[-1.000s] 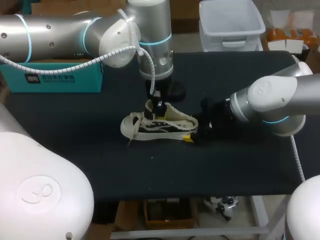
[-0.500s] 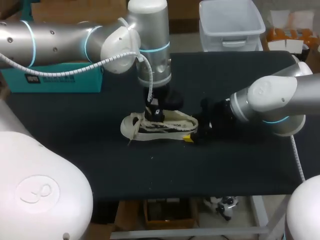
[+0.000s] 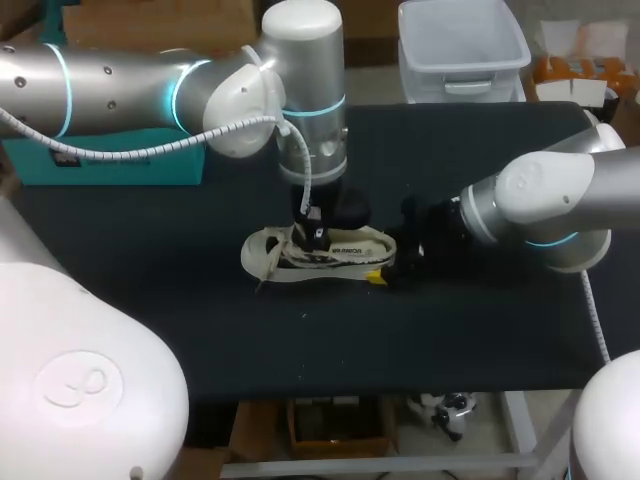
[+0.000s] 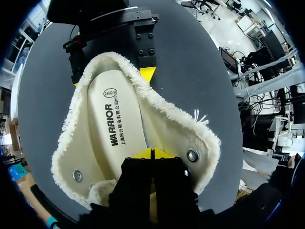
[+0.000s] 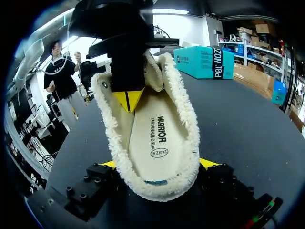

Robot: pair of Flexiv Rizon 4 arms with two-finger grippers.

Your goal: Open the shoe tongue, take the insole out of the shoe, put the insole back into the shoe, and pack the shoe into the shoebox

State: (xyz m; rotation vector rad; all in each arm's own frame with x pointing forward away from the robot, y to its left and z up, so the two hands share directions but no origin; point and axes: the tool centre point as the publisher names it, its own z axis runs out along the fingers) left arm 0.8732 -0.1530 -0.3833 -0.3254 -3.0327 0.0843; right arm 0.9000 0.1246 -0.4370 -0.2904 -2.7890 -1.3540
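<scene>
Black table (image 3: 480,330): right hand (image 5: 158,164) clamps shoe (image 3: 265,250) heel; left hand (image 4: 151,153) closed, tips against insole (image 4: 114,124)

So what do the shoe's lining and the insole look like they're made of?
Lining: looks like cream fleece or faux shearling, with shaggy fibres fringing the opening. Insole: seemingly smooth, matte cream fabric or foam, flat with dark print; what lies beneath cannot be seen.

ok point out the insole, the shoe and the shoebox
insole (image 4: 112,129), left wrist view, middle of its printed top face
shoe (image 3: 330,262), head view, on its near side wall
shoebox (image 3: 120,168), head view, on its teal front wall
</scene>
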